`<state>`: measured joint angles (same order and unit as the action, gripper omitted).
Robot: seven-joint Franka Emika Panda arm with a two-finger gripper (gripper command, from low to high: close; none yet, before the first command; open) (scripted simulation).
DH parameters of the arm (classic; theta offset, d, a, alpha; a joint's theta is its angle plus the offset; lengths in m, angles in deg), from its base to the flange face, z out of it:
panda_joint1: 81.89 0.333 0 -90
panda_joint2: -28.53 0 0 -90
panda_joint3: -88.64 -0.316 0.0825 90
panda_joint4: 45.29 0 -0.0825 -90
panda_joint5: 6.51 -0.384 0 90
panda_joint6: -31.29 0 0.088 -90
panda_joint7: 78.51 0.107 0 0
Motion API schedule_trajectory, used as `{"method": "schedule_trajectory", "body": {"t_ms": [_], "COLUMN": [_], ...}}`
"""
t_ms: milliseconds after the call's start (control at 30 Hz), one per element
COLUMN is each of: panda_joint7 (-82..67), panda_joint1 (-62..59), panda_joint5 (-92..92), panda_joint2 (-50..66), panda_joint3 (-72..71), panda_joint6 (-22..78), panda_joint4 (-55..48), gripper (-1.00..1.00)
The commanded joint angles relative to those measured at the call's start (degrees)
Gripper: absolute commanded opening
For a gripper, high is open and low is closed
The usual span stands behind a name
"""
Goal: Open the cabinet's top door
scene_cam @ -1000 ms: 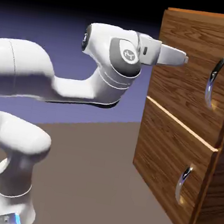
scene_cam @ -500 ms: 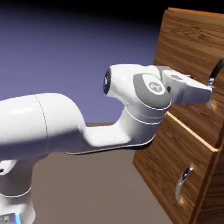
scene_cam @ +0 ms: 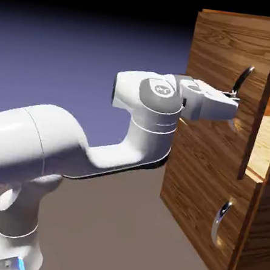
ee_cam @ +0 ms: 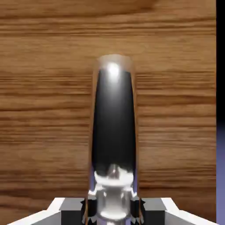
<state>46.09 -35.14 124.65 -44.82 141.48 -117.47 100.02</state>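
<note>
Exterior view: top door ajar (gripper clamped)

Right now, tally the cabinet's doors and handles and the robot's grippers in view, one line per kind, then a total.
Doors: 2, the top door ajar and the lower door shut
Handles: 2, the top handle held by the gripper and the lower handle free
Grippers: 1, the gripper
Total: 5
</note>
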Motion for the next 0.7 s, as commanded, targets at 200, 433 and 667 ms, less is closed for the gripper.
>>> {"method": "schedule_trajectory", "body": {"t_ms": [200, 433, 667], "panda_joint7": [2.47, 2.91, 3.34], "panda_joint1": [-11.91, -17.63, -19.07], "panda_joint5": [-9.39, -21.91, -35.12], "panda_joint2": [-4.5, -9.05, -11.49], "panda_joint3": [-14.41, -28.94, -43.48], "panda_joint6": [11.52, 21.38, 30.64], "panda_joint4": [12.54, 19.89, 23.14], "gripper": [-1.0, -1.0, -1.0]}}
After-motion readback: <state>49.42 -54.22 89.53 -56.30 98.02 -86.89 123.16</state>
